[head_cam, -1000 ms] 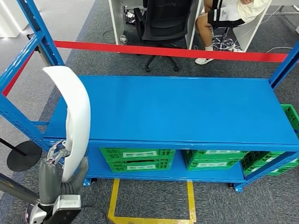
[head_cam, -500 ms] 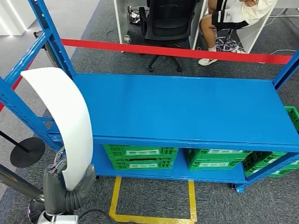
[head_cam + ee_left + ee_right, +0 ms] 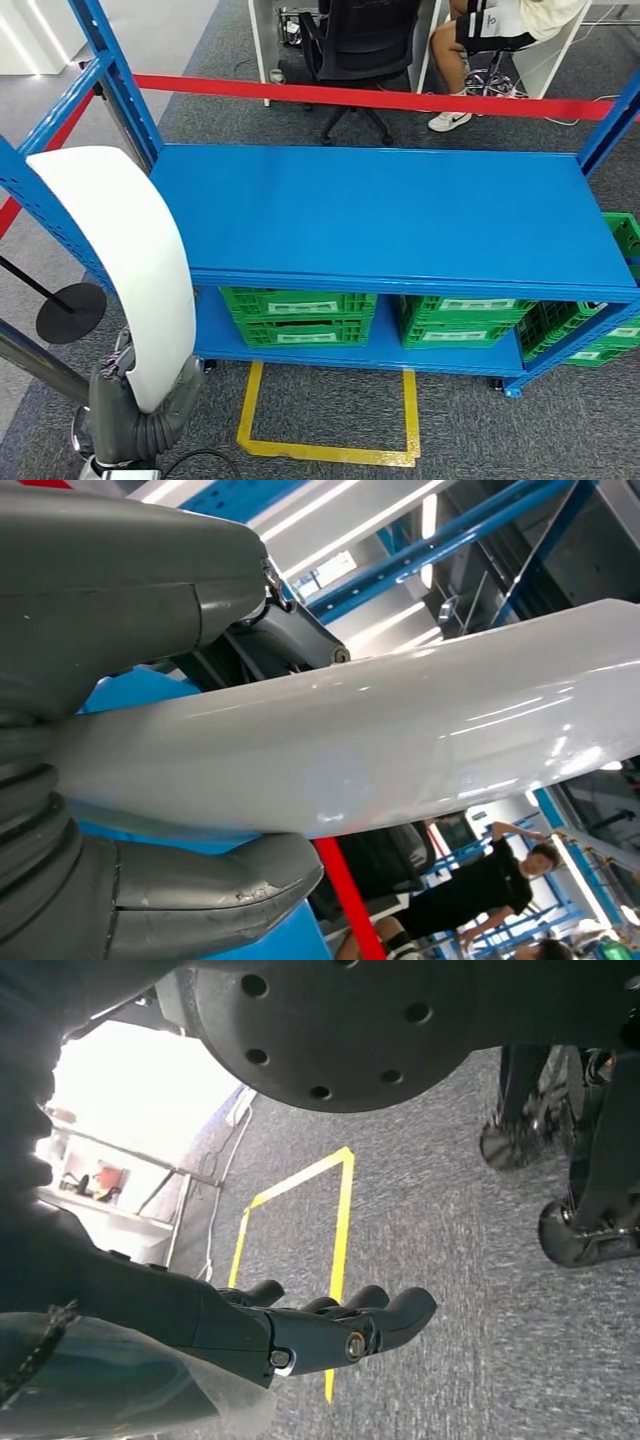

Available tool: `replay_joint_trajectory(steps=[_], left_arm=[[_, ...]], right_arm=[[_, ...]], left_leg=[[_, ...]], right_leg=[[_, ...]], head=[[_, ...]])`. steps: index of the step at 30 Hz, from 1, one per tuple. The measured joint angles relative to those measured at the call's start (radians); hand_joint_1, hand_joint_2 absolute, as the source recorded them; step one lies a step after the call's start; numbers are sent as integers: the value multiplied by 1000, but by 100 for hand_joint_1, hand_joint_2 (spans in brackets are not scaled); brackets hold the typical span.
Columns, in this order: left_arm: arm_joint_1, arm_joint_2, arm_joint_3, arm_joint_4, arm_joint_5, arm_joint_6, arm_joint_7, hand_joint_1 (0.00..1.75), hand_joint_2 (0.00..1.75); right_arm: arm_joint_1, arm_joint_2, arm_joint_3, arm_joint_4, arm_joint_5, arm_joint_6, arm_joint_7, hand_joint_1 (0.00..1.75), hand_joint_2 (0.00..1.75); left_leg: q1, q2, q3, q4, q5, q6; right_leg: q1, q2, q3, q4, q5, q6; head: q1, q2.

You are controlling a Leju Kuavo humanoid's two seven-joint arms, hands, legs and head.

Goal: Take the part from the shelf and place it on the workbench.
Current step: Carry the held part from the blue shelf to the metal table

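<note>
Left hand (image 3: 140,405) grips the part (image 3: 128,260) at its bottom end, right hand (image 3: 324,1330) hangs loose and empty; I'd carry it upright, slowly.

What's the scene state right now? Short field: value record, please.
held part: curved white panel, upright in the left hand
left hand: grips the panel's lower end
right hand: holds nothing, fingers extended, over grey carpet
blue rack top shelf: bare surface, ahead of the robot
lower shelf: green crates
floor: yellow tape outline
background: red barrier tape, office chair, seated person
</note>
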Motion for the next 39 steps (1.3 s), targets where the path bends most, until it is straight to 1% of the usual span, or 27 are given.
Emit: replay_joint_trajectory(steps=[2,4,5,6,7,9,10,11,12,14,16,18,20,21,22,24,25,26,27,29,31,32,34,35,36,37,39], left_arm=[[-3,0,-1,0,4,-1,-5,175,175],[-7,-1,-4,0,4,-3,-10,175,175],[-10,-2,-6,0,4,-4,-13,175,175],[-15,-3,-8,0,4,-5,-15,175,175],[-19,-5,-9,0,5,-6,-18,175,175],[-23,-9,-12,0,7,-9,-25,175,175],[-24,-10,-13,1,9,-10,-29,175,175],[-26,-11,-13,1,11,-10,-33,175,175],[-28,-12,-14,1,12,-11,-36,175,175],[-32,-14,-14,1,13,-12,-42,175,175],[-36,-17,-14,1,7,-14,-47,175,175],[-41,-19,-16,2,1,-18,-50,175,175],[-44,-20,-19,4,-2,-21,-51,175,175],[-46,-21,-20,5,-2,-23,-51,175,175],[-47,-21,-21,6,-2,-25,-52,175,175],[-51,-21,-21,9,-1,-31,-53,175,175],[-53,-21,-22,11,0,-33,-53,175,175],[-54,-21,-22,13,0,-35,-53,175,175],[-55,-21,-22,15,0,-38,-53,175,175],[-58,-21,-22,18,-2,-45,-53,175,175],[-63,-23,-22,19,-6,-51,-53,175,175],[-66,-25,-22,20,-7,-52,-53,175,175],[-68,-28,-21,23,-9,-54,-54,175,175],[-69,-29,-20,24,-9,-55,-54,175,175],[-70,-30,-20,24,-10,-56,-55,175,175],[-71,-32,-19,25,-10,-57,-55,175,175],[-72,-35,-18,25,-10,-61,-55,175,175]], right_arm=[[1,0,-6,0,-3,8,0,0,175],[3,0,-12,0,-7,14,0,0,175],[5,-1,-16,0,-8,16,-1,0,175],[7,-2,-18,0,-10,17,-1,0,175],[10,-3,-21,0,-12,18,-2,0,175],[15,-4,-29,-1,-16,20,-2,0,175],[18,-4,-34,-1,-17,21,-2,0,175],[20,-4,-38,-2,-17,21,-2,0,175],[22,-5,-42,-2,-17,21,-2,0,175],[26,-5,-48,-4,-17,22,-1,0,175],[27,-5,-55,-9,-18,25,-1,0,175],[29,-5,-65,-13,-18,32,-2,0,175],[32,-3,-72,-16,-19,41,-4,0,175],[34,-3,-75,-17,-18,44,-4,0,175],[35,-2,-79,-19,-18,47,-4,0,175],[36,-1,-87,-24,-16,51,-3,0,175],[37,0,-90,-26,-15,53,-3,0,175],[38,1,-94,-28,-13,55,-3,0,175],[39,2,-97,-30,-11,56,-3,0,175],[40,6,-103,-35,-9,57,-3,0,175],[41,12,-110,-39,-7,57,-3,0,175],[42,14,-114,-41,-7,57,-3,0,175],[44,18,-121,-45,-3,58,-3,0,175],[46,19,-125,-47,-1,58,-3,0,175],[47,20,-129,-48,3,58,-4,0,175],[48,21,-133,-50,6,58,-4,0,175],[48,23,-141,-52,10,58,-4,0,175]], left_leg=[[-5,-1,29,-61,2,9],[-6,0,19,-65,15,19],[-5,1,11,-67,24,26],[-3,2,2,-70,35,34],[-1,4,-9,-72,46,39],[-5,4,-36,-71,66,46],[-8,4,-50,-69,75,47],[-10,4,-63,-67,84,47],[-12,4,-76,-64,92,47],[-14,4,-98,-56,105,44],[-16,4,-114,-47,117,36],[-16,5,-122,-44,131,25],[-14,4,-128,-39,129,14],[-13,4,-135,-20,105,8],[-11,4,-147,17,64,1],[-4,4,-176,140,-36,-10],[0,4,-185,199,-66,-14],[2,4,-182,234,-73,-17],[5,5,-163,231,-58,-19],[8,5,-79,124,-3,-17],[6,4,2,-11,13,-9],[4,3,21,-49,9,-5],[-1,3,19,-66,10,5],[0,4,12,-68,18,13],[1,6,3,-71,28,22],[3,8,-7,-74,40,30],[1,9,-33,-74,61,39]], right_leg=[[0,0,-7,0,13,12],[-1,2,-12,-1,24,26],[-2,5,-19,5,14,32],[-2,9,-31,27,-12,37],[-3,14,-48,69,-55,40],[-2,19,-85,197,-145,44],[-1,20,-95,251,-167,44],[-1,20,-91,277,-165,44],[-1,20,-69,265,-145,42],[1,20,25,143,-95,34],[6,20,117,5,-88,26],[11,20,139,-44,-96,20],[9,16,124,-48,-82,6],[7,12,116,-51,-73,-3],[4,9,106,-52,-62,-11],[5,4,85,-49,-44,-16],[5,3,73,-45,-35,-16],[5,1,61,-40,-27,-15],[5,1,47,-34,-19,-13],[5,0,20,-21,-8,-7],[7,0,0,-10,3,2],[7,1,-6,-8,10,8],[5,1,-15,-9,27,23],[4,3,-20,-8,26,29],[3,7,-29,3,9,34],[3,11,-43,32,-24,37],[2,17,-81,152,-121,41]], head=[[0,0],[0,0],[1,0],[3,0],[4,0],[7,0],[7,0],[7,0],[7,0],[7,0],[7,0],[6,0],[6,0],[4,0],[3,0],[-1,0],[-1,0],[-1,0],[-1,0],[-1,0],[-1,0],[-1,0],[0,0],[-1,0],[0,0],[3,0],[7,0]])
